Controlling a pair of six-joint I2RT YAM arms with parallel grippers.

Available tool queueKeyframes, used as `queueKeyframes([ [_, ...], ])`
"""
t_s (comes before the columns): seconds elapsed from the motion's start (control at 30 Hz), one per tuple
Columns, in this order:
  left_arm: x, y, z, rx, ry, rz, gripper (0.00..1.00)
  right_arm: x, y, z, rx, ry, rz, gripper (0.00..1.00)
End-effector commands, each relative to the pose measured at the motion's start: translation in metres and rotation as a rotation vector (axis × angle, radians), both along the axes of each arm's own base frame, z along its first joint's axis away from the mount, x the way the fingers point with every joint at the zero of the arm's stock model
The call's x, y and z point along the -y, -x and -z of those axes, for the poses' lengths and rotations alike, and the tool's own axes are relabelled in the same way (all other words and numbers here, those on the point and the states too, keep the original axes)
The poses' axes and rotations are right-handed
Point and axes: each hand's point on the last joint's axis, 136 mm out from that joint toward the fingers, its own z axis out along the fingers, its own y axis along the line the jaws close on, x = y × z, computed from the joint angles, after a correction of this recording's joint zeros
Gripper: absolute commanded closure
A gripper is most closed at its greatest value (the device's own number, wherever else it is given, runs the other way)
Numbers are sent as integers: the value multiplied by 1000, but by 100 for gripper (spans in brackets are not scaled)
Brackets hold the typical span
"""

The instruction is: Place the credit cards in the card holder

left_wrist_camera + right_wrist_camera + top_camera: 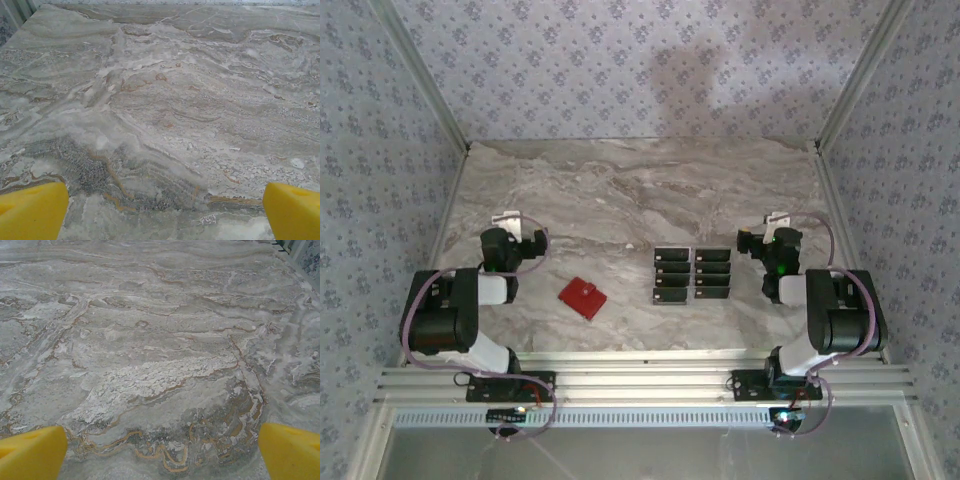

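Note:
Several dark credit cards (692, 274) with light stripes lie in two neat columns on the marble table, middle right. The red card holder (582, 298) lies flat and closed to their left, turned like a diamond. My left gripper (510, 218) sits to the left of the holder, up and apart from it, open with nothing between its yellow fingertips (32, 210). My right gripper (776, 221) is to the right of the cards, also open and empty; its yellow fingertips (290, 450) frame bare marble.
The marble table (640, 190) stretches back to patterned walls on three sides. A metal rail (640, 380) runs along the near edge, where both arm bases are bolted.

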Motion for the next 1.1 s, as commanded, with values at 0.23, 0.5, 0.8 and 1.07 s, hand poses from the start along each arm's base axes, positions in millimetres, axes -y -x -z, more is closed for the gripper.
queueKeyframes([
  [0.23, -3, -7, -7, 10, 13, 0, 0, 0, -8, -9, 29, 10, -12, 0],
  [0.5, -4, -8, -6, 2, 19, -4, 0, 0, -8, -9, 26, 1, -15, 0],
  [0.8, -9, -6, -24, 6, -5, -52, 1, 11, -2, -53, 40, 34, 73, 0],
  [1.07, -29, 4, -64, -155, 153, -278, 1, 39, 17, -99, -53, -399, 411, 0],
])
